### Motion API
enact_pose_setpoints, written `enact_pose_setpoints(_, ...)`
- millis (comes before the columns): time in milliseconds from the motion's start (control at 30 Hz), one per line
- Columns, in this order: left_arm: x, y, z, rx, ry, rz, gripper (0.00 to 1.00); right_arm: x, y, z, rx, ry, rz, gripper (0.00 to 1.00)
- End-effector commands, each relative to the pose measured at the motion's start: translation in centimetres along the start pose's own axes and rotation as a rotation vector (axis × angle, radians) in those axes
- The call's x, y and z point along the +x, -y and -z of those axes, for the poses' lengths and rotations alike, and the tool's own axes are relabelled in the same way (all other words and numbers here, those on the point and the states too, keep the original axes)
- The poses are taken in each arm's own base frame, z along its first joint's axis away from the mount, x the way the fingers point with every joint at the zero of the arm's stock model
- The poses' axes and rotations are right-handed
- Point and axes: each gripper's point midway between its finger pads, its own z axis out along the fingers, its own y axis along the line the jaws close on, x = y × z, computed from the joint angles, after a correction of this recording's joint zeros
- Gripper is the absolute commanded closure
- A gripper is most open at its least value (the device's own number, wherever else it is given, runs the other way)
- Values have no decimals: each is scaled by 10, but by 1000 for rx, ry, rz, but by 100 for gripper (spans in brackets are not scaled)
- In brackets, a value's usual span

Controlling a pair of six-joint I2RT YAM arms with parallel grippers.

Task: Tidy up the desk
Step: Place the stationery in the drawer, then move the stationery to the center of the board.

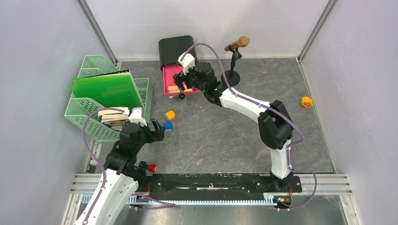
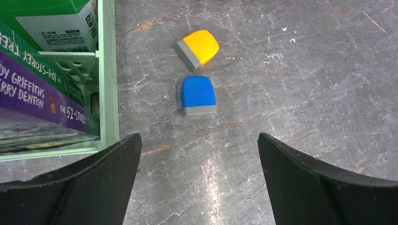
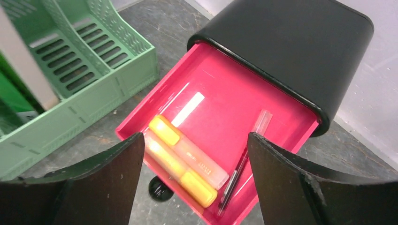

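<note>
The desk (image 1: 225, 140) lies flat under both my arms, and the green tray (image 1: 94, 112) stands on its left side. Just right of the tray's near corner a blue eraser (image 2: 198, 95) lies on the stone. A yellow eraser (image 2: 199, 48) lies beyond it, close but not touching.

My left gripper (image 2: 198, 138) is just short of the blue one, fingers spread wide and holding nothing.

Right of the tray's far end, a pink drawer (image 3: 225, 103) stands pulled out of its black box (image 3: 291, 42), with two highlighters (image 3: 187, 159) and a pen (image 3: 241, 164) inside. My right gripper (image 3: 195, 136) hangs over the drawer, also wide and empty.

Books (image 2: 42, 93) lie in the tray.
</note>
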Motion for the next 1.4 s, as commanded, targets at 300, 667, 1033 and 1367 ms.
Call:
enact_pose_setpoints(300,-8,13,1,61,1,-1,0,20,-17,117,-64,-129,-223,2)
enact_pose_setpoints(667,3,50,-22,190,-228,55,0,95,-32,185,-56,-297,-395,2)
enact_pose_setpoints(1033,-23,55,-89,78,-214,229,0,153,-53,171,-147,-440,-603,2)
enact_pose_setpoints(1367,-40,48,-106,32,-144,206,0,192,-49,150,-173,-413,-895,3)
